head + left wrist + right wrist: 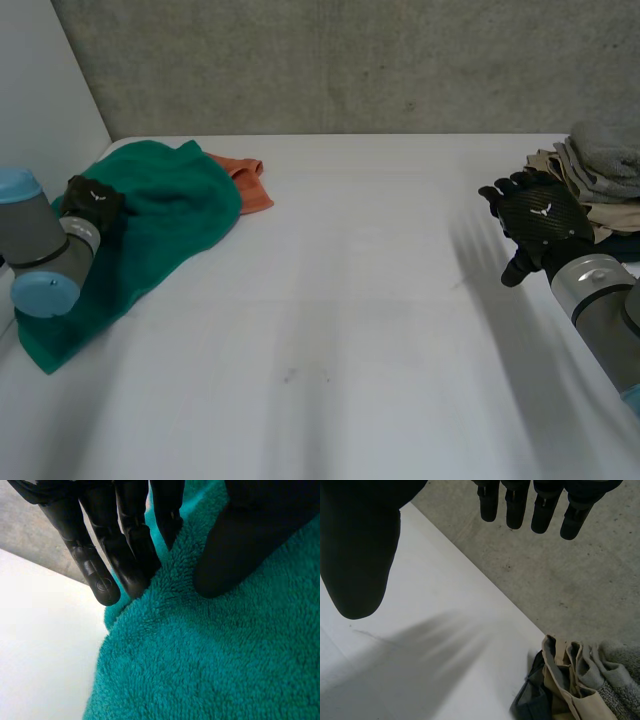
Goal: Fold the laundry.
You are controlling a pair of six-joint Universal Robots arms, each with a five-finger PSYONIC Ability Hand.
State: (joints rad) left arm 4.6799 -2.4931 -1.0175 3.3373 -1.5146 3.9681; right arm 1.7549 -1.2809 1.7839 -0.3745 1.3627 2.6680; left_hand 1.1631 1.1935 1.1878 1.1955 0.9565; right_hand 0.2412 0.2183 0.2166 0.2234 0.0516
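At your left, the green towel (175, 215) lies bunched near the table's (360, 300) left edge, an orange cloth (248, 182) peeking out beside it. It looks like thick, soft terry that will sag and drag rather than slide, so I judge a corner or hem your best place to pinch. Your left hand (92, 203) rests on top of it, fingers (125, 545) straight and thumb pressing the pile, gripping the towel. Far right, your right hand (540, 222) hangs spread and empty, just beside a pile of clothes (600, 170), well apart from the towel.
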